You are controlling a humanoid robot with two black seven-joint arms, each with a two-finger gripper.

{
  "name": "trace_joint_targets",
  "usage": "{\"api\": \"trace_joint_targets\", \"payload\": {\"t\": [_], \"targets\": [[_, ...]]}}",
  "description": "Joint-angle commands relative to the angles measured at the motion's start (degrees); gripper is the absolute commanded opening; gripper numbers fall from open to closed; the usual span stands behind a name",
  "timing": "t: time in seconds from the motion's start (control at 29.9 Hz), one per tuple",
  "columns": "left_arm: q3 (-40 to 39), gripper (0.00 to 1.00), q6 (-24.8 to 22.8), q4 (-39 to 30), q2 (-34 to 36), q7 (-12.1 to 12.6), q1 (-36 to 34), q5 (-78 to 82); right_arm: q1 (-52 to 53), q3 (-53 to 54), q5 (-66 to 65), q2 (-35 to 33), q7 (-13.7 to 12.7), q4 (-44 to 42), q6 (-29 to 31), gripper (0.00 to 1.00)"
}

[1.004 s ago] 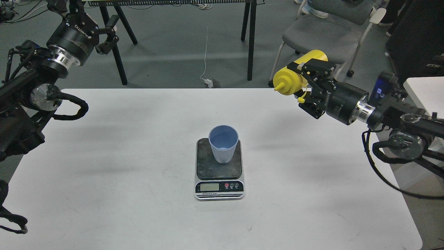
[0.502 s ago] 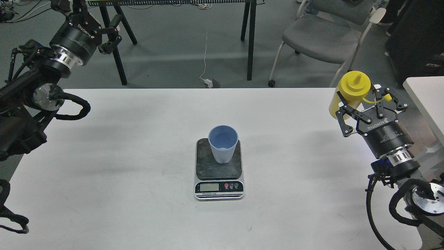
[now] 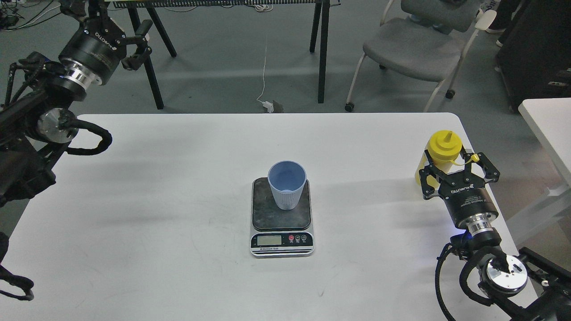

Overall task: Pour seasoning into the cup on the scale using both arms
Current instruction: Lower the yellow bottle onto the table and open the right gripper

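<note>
The light-blue cup (image 3: 287, 191) stands upright and looks empty on the dark plate of the scale (image 3: 281, 243) at the table's middle. The yellow seasoning bottle (image 3: 439, 145) is held upright in the air near the table's right edge, nozzle up, with its small cap hanging to the right. My right gripper (image 3: 450, 162) reaches in from the near side and is shut on the bottle's body. My left gripper (image 3: 118, 20) is raised beyond the table's far left corner, open and empty, far from the cup.
The white table (image 3: 156, 200) carries the scale. A grey chair (image 3: 412, 47) and black trestle legs (image 3: 322, 53) stand on the floor beyond the far edge. A second white table (image 3: 551, 120) is at the right.
My right arm has swung the bottle from a tilted pose above the far right corner down to upright near the table's right edge. The left arm has barely moved.
</note>
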Motion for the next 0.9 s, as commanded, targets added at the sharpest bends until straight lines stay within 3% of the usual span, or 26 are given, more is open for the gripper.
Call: {"api": "trace_joint_targets", "payload": {"t": [0.0, 0.57, 0.64, 0.74, 0.87], "targets": [[0.2, 0.99, 0.0, 0.2, 0.1, 0.0, 0.0, 0.3, -1.0, -0.5, -0.2, 0.9, 0.2, 0.4, 0.0, 0.38], [-0.2, 0.99, 0.0, 0.2, 0.0, 0.0, -0.3, 0.3, -3.2, -0.8, -0.8, 1.4, 0.3, -4.7, 0.0, 0.44], [-0.2, 0.99, 0.0, 0.2, 0.0, 0.0, -0.3, 0.3, -3.2, -0.8, -0.9, 1.4, 0.3, -4.6, 0.0, 0.58], [-0.1, 0.99, 0.0, 0.2, 0.1, 0.0, -0.2, 0.3, -3.3, -0.8, -1.0, 1.4, 0.3, -4.6, 0.0, 0.92], [-0.1, 0.99, 0.0, 0.2, 0.1, 0.0, -0.2, 0.3, -4.2, -0.2, -0.8, 1.4, 0.2, -4.7, 0.0, 0.99]]}}
